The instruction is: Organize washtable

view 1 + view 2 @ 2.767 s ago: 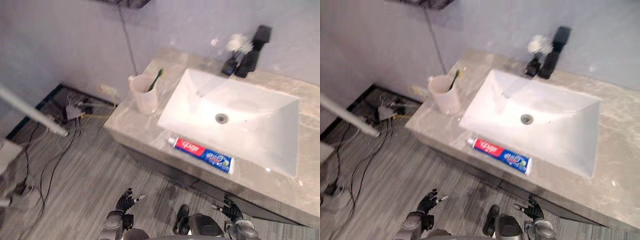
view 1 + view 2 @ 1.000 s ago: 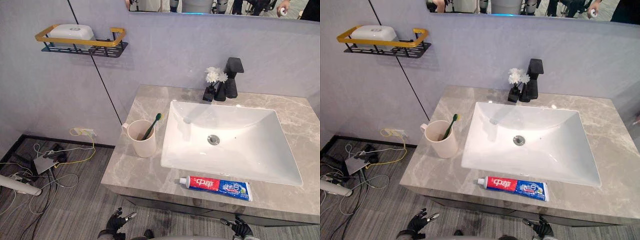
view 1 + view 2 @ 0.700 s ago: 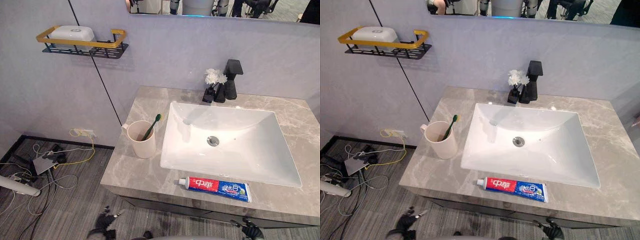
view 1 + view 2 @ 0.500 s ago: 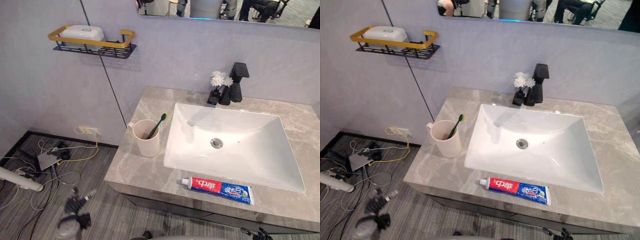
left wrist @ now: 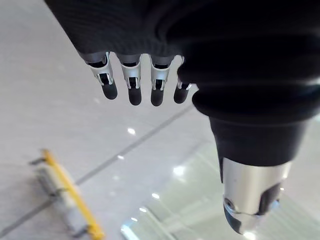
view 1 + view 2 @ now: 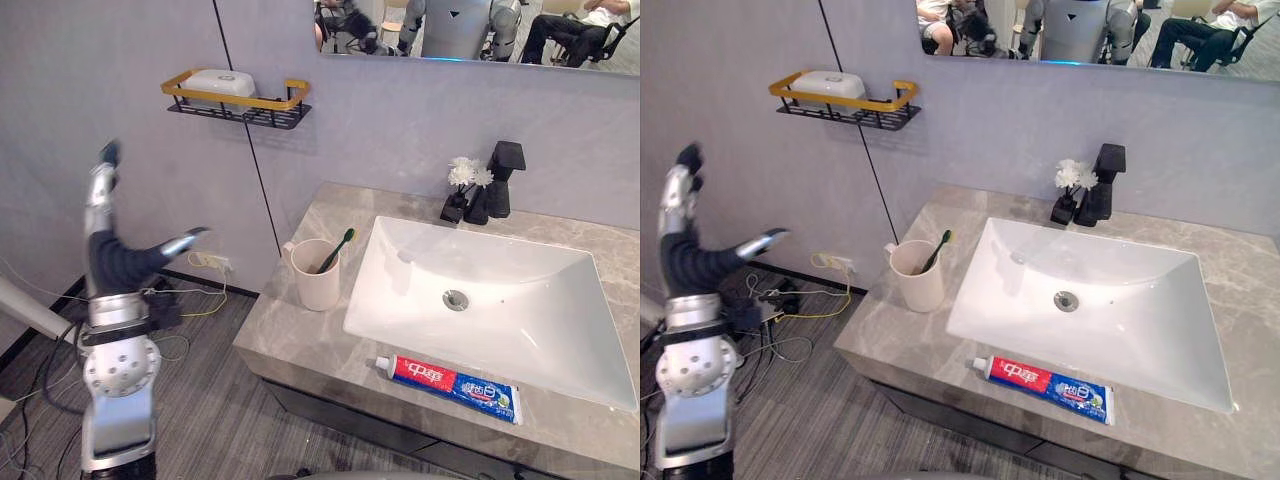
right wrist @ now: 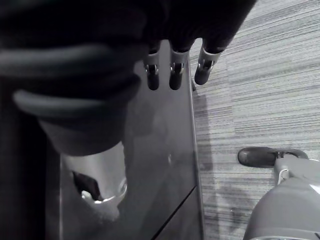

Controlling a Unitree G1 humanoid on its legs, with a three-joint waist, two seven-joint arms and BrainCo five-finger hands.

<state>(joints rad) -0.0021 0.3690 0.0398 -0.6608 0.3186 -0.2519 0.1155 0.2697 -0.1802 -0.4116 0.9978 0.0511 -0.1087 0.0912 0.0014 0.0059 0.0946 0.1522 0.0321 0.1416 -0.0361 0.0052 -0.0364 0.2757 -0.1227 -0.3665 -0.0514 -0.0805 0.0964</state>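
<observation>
my left hand (image 6: 108, 258) is up at 9 o'clock, well off the counter (image 6: 300, 342), fingers spread and empty, ready to reach. right hand (image 7: 173, 75) hangs low, fingers loose, empty. toothpaste (image 6: 455, 383) lies at the basin's (image 6: 530, 290) 6 o'clock; its likely home, the cup (image 6: 317, 282), at 9.

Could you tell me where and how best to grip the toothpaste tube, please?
Pinch the toothpaste tube across its middle, coming from above at the front of the counter: it lies flat along the front edge, with the sink close behind it.
</observation>
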